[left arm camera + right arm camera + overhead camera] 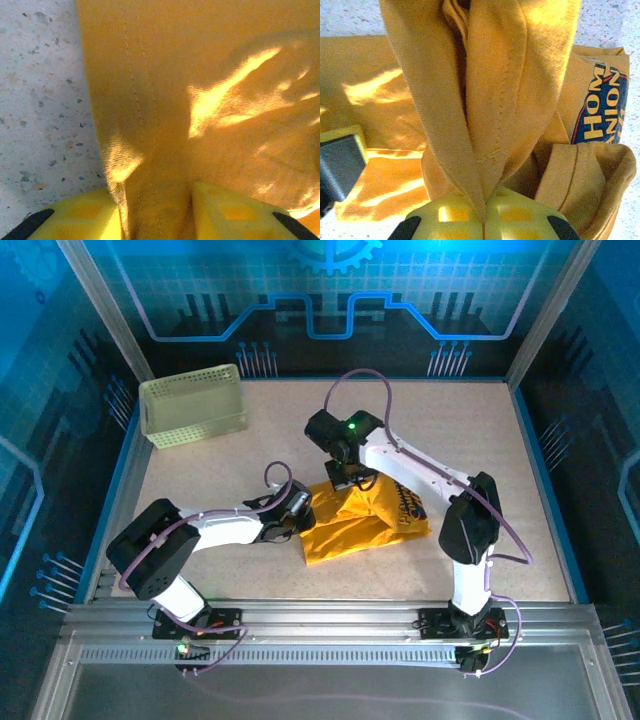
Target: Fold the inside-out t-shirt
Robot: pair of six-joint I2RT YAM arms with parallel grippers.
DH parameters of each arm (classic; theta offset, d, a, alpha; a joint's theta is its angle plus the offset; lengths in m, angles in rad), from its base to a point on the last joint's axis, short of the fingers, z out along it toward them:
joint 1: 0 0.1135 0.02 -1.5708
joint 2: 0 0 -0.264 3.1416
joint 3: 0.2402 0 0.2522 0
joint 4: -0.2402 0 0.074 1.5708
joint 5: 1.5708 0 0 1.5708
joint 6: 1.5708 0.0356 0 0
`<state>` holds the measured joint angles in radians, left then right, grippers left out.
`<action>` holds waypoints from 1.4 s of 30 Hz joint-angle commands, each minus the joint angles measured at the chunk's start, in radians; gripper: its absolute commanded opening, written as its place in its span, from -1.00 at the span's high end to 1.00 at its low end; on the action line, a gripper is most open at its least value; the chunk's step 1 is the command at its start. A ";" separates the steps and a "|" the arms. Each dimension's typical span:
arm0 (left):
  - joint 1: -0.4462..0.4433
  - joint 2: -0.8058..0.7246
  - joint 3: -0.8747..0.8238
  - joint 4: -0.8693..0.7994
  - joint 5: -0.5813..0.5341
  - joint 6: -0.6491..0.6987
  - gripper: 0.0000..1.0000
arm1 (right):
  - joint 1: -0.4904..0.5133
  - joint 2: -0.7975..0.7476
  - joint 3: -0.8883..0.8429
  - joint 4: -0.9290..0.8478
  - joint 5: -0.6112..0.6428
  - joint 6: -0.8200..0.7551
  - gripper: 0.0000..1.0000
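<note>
We take this for a robotics lab, a closed test cell rather than a home or a shop. Two white-and-black robot arms, the left arm [228,528] and the right arm [420,472], are bolted to slotted aluminium rails [330,625] at the near edge of a speckled tabletop [500,440], with purple cables [358,375] looping off them and a green status light [351,425] glowing on the right one. Around the table we see slanted aluminium frame posts [105,310] and blue backdrop panels [450,290] printed with circuit traces and a gear emblem [335,252], which walls the bench in like a purpose-built booth.
</note>
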<state>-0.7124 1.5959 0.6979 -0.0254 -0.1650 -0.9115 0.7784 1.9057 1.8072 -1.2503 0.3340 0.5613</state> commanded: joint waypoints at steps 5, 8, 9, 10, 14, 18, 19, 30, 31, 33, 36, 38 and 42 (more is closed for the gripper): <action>-0.021 0.061 -0.044 0.110 0.096 -0.024 0.27 | 0.054 -0.004 0.026 0.055 -0.113 0.045 1.00; -0.020 0.053 -0.052 0.115 0.094 -0.023 0.27 | 0.070 -0.003 0.014 0.098 -0.158 0.061 0.99; -0.020 0.051 -0.056 0.118 0.094 -0.023 0.28 | 0.071 -0.003 0.011 0.110 -0.172 0.065 0.99; -0.020 0.049 -0.061 0.123 0.092 -0.024 0.28 | 0.072 -0.006 0.006 0.123 -0.187 0.070 0.99; -0.020 0.037 -0.077 0.138 0.090 -0.030 0.28 | 0.073 -0.009 -0.020 0.167 -0.215 0.087 0.97; -0.021 0.018 -0.094 0.148 0.085 -0.037 0.28 | 0.072 0.010 -0.027 0.162 -0.189 0.093 0.89; -0.019 0.012 -0.098 0.150 0.084 -0.036 0.27 | 0.073 0.015 -0.030 0.166 -0.189 0.094 0.86; -0.020 -0.168 -0.198 0.059 -0.074 -0.125 -0.03 | 0.093 0.036 -0.049 0.192 -0.244 0.080 0.45; -0.020 -0.201 -0.212 0.031 -0.104 -0.143 -0.04 | 0.097 0.027 -0.051 0.191 -0.239 0.079 0.41; -0.019 -0.269 -0.244 -0.013 -0.161 -0.175 -0.06 | 0.097 0.007 -0.052 0.184 -0.237 0.070 0.31; -0.019 -0.371 -0.270 -0.091 -0.238 -0.206 -0.07 | 0.097 -0.048 -0.056 0.170 -0.213 0.054 0.21; -0.019 -0.427 -0.273 -0.133 -0.272 -0.198 -0.09 | 0.084 -0.099 -0.089 0.172 -0.175 0.043 0.12; -0.016 -0.484 -0.233 -0.179 -0.292 -0.130 -0.12 | -0.020 -0.167 -0.253 0.269 -0.236 0.004 0.05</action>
<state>-0.7300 1.1400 0.4358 -0.1249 -0.3897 -1.0710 0.8307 1.7924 1.6379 -1.0325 0.1215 0.6014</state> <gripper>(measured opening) 0.557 0.474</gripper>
